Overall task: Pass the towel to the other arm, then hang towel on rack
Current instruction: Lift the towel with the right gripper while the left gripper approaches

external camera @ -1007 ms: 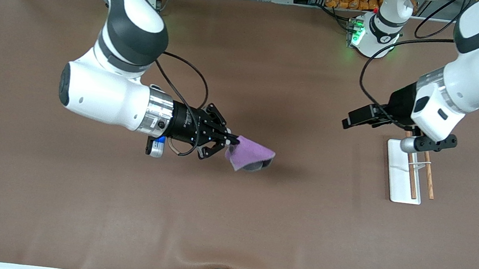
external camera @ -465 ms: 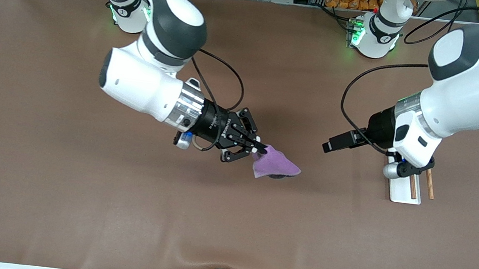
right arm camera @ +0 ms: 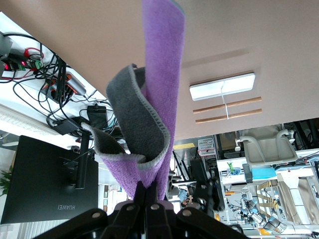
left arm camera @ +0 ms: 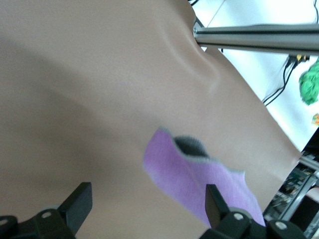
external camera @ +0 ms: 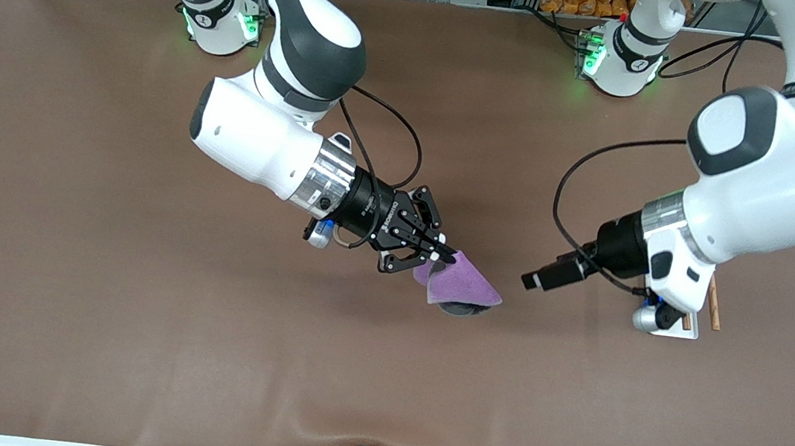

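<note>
Right gripper point(external camera: 442, 256) has its fingers point(right arm camera: 149, 199) clamped on one corner of the small soft purple-and-grey towel point(external camera: 463, 288), held up over the middle of the brown counter point(external camera: 129, 342). The cloth hangs free from that single pinch, so a loose edge is offered toward the other arm for the handover. Left gripper point(left arm camera: 144, 209) is over the counter just beside the towel, toward the left arm's end, fingers point(left arm camera: 79, 201) spread wide and aimed at the cloth, nothing between them. The white-base rack with two thin brown wooden rods point(external camera: 711, 304) sits near the left arm's edge of the counter, mostly covered by the left arm in the front view, seen whole in the right wrist view.

Versus half a second ago: the right gripper has carried the towel slightly toward the left arm's end and lower in the front view; the left gripper has closed in on it, gap between them now smaller. Handover not yet made.
</note>
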Available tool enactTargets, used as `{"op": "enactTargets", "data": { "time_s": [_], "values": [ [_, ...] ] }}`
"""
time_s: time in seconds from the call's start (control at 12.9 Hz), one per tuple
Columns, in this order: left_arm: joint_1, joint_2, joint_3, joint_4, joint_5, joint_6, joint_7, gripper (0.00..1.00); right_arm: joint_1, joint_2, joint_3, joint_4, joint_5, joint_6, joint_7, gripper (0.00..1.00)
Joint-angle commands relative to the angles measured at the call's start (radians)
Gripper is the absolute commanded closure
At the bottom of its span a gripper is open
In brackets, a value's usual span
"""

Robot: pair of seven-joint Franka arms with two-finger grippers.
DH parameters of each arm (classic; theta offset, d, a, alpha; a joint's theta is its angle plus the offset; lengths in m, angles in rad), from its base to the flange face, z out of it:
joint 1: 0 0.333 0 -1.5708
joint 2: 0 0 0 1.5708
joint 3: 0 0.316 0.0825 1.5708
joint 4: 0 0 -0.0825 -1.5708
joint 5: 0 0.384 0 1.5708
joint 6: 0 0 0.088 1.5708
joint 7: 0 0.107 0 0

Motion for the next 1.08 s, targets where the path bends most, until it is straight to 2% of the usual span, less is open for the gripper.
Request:
{"op": "enactTargets", "data": {
  "time_s": [0.0, 0.31, 0.7, 1.01],
  "values": [
    [-0.006, 0.064, 0.000, 0.038, -0.035, 0.058, -0.048, 0.00, 0.011, 0.017, -0.010, 0.025, 0.026, 0.010, 0.012, 1.00],
    [-0.026, 0.159, -0.001, 0.125, -0.037, 0.106, -0.172, 0.00, 0.017, 0.017, -0.010, 0.025, 0.025, 0.008, 0.012, 1.00],
    [-0.061, 0.188, -0.001, 0.125, -0.040, 0.127, -0.328, 0.19, 0.019, 0.017, -0.011, 0.024, 0.025, 0.008, 0.007, 1.00],
    [-0.061, 0.180, -0.003, 0.124, -0.133, 0.123, -0.404, 0.35, 0.019, 0.017, -0.011, 0.024, 0.025, 0.008, 0.007, 1.00]
  ]
}}
